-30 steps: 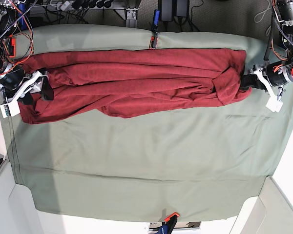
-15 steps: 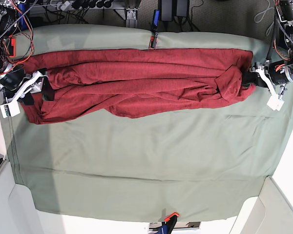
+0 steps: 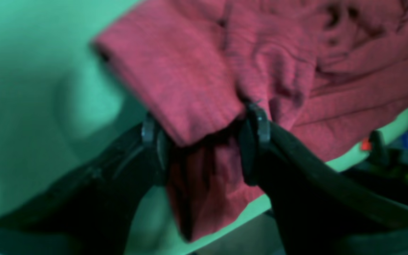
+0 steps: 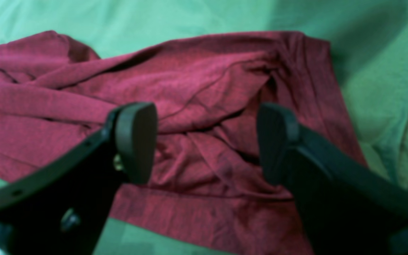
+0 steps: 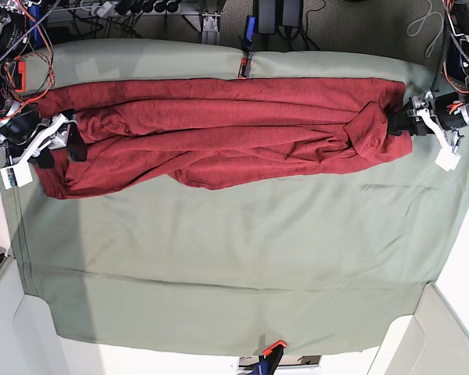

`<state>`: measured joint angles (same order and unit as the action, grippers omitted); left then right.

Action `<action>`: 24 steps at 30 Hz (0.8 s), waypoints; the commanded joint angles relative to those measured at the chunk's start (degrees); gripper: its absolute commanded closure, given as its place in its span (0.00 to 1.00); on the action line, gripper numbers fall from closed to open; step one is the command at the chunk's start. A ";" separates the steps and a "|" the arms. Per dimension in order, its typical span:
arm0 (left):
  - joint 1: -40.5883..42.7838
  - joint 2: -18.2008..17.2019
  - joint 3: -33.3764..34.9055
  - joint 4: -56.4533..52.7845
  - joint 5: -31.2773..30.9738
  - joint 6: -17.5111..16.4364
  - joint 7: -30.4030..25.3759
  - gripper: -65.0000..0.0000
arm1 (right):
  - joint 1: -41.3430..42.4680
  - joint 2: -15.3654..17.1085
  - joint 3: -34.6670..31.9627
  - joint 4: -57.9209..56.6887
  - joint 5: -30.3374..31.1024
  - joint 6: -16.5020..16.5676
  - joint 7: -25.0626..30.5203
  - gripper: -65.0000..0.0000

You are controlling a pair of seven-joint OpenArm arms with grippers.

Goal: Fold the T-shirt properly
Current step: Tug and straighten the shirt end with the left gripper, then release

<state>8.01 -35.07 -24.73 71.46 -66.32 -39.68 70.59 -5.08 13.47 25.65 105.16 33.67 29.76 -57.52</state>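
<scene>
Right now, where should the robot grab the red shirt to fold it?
Probably the T-shirt ends. It lies stretched in a long band across the green cloth, an open gripper at each end. The right gripper could drop onto the hem corner below it; the left gripper already straddles the bunched fold at the other end.

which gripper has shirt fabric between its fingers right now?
The left gripper: a fold of the T-shirt sits between its parted fingers. The right gripper is open too, but it hangs above the cloth with nothing between its pads.
</scene>
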 commanded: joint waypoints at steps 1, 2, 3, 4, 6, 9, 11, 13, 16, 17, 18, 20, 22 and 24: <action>-0.92 -1.86 -0.55 -0.87 -1.73 -0.32 -0.35 0.50 | 0.61 0.68 0.26 1.07 1.14 0.07 1.11 0.33; -1.36 -2.38 -0.63 -2.47 -2.54 -0.32 0.07 0.48 | 0.61 0.68 0.26 1.07 1.11 0.07 1.11 0.33; -1.68 -2.89 -0.81 -4.04 -3.65 -0.32 0.44 0.45 | 0.61 0.68 0.26 1.07 1.11 0.07 1.11 0.33; -2.05 -3.30 -0.90 -5.46 -4.90 -0.32 0.87 0.44 | 0.59 0.68 0.26 1.07 1.09 0.07 1.11 0.33; -2.49 -4.02 -1.33 -7.89 -7.56 -0.32 2.25 0.44 | 0.61 0.68 0.26 1.07 1.27 0.07 1.11 0.33; -2.45 -4.50 -2.03 -9.42 -13.44 -0.32 5.57 0.44 | 0.61 0.66 0.26 1.07 1.29 0.07 1.14 0.33; -2.45 -4.46 -2.32 -9.55 -18.68 -0.32 8.98 0.44 | 0.61 0.66 0.26 1.07 1.31 0.07 1.14 0.33; -2.45 -4.48 -2.29 -9.55 -18.68 -0.32 9.41 0.44 | 0.61 0.66 0.26 1.07 1.27 0.07 1.14 0.33; -2.45 -4.46 -2.29 -9.64 -18.68 -0.32 9.41 0.44 | 0.61 0.68 0.26 1.07 1.27 0.07 1.07 0.33; -2.45 -4.46 -2.29 -9.70 -18.68 -0.32 9.40 0.44 | 0.61 0.68 0.26 1.07 1.29 0.07 1.07 0.33; -2.47 -4.48 -2.29 -9.79 -18.68 -0.32 8.72 0.44 | 0.61 0.68 0.26 1.07 1.29 0.07 1.09 0.33; -2.47 -4.50 -2.29 -9.84 -17.55 -0.32 6.88 0.44 | 0.61 0.68 0.26 1.07 1.29 0.07 1.09 0.33; -2.45 -4.46 -2.29 -10.05 -15.56 -0.32 5.79 0.44 | 0.61 0.66 0.26 1.07 1.29 0.07 1.09 0.33; -2.43 -4.44 -2.29 -10.38 -15.41 -0.32 5.46 0.44 | 0.59 0.66 0.26 1.07 1.29 0.07 1.09 0.33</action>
<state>6.15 -37.93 -26.59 60.49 -80.44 -39.70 76.66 -5.08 13.47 25.65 105.16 33.87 29.76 -57.52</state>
